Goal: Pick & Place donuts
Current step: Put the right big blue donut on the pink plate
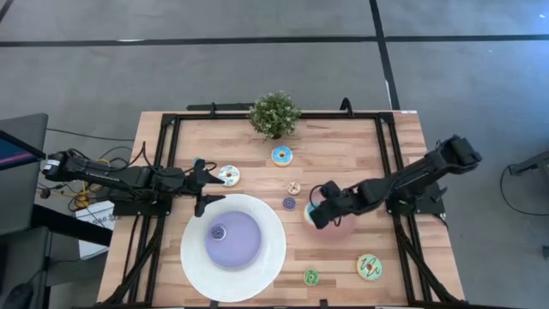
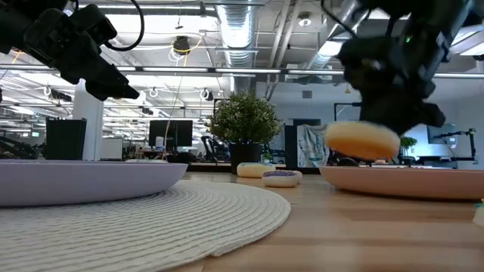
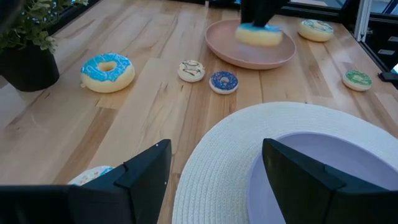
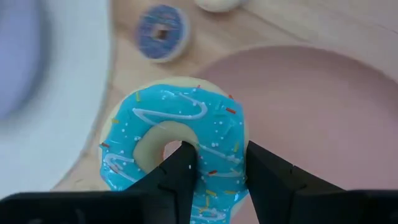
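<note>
Right gripper [image 4: 214,168]: centre-right of the overhead frame, at the left rim of the pink plate [image 1: 345,226]; jaws clenched on the ring of a blue-iced donut [image 4: 177,152], one finger through the hole.
Held donut: in the table-level frame it hangs just above the pink plate, not touching it.
Left gripper [image 3: 214,171]: left of centre in the overhead frame, over the upper-left edge of the white-and-purple plate [image 1: 262,275]; jaws released, grasping nothing.
On the big plate: one tiny purple donut [image 1: 218,231], left of the plate's middle.
Bench [image 1: 343,154]: a second blue donut [image 1: 282,155] upper centre, below the potted plant [image 1: 274,113]; a white-iced donut [image 1: 228,175] beside the left gripper; a tiny cream donut [image 1: 293,187] and a tiny dark-blue donut [image 1: 289,203] between the two plates.
Lower right: a tiny green donut [image 1: 310,276] and a bigger green-and-white donut [image 1: 370,267].
</note>
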You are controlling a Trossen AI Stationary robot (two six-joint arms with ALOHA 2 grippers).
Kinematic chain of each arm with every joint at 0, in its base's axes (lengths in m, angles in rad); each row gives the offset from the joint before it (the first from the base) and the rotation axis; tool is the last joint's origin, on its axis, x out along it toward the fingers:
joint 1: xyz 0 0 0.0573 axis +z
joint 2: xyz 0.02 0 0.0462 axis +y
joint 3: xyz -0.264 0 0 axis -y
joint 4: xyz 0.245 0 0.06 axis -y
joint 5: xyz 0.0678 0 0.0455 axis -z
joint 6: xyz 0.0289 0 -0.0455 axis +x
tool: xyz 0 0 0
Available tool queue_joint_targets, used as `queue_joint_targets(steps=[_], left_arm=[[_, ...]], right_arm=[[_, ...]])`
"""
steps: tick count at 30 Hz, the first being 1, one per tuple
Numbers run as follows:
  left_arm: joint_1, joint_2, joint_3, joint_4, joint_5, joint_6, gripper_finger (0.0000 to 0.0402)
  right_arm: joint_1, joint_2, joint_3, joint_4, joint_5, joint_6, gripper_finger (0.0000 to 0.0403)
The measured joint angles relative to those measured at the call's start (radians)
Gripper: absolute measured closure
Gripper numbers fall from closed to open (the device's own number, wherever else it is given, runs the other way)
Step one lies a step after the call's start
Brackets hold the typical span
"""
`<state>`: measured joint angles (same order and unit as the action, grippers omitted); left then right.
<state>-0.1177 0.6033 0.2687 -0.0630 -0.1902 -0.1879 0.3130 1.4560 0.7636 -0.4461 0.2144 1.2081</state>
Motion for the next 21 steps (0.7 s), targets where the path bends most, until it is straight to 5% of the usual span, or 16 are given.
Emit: queue_joint_targets(steps=[21], left_arm=[[0.000,0.000,0.000,-0.009,0.000,0.000,0.0156]], right_arm=[[-0.100,0.094,0.000,-0.024,-0.058,-0.039,0.0269]])
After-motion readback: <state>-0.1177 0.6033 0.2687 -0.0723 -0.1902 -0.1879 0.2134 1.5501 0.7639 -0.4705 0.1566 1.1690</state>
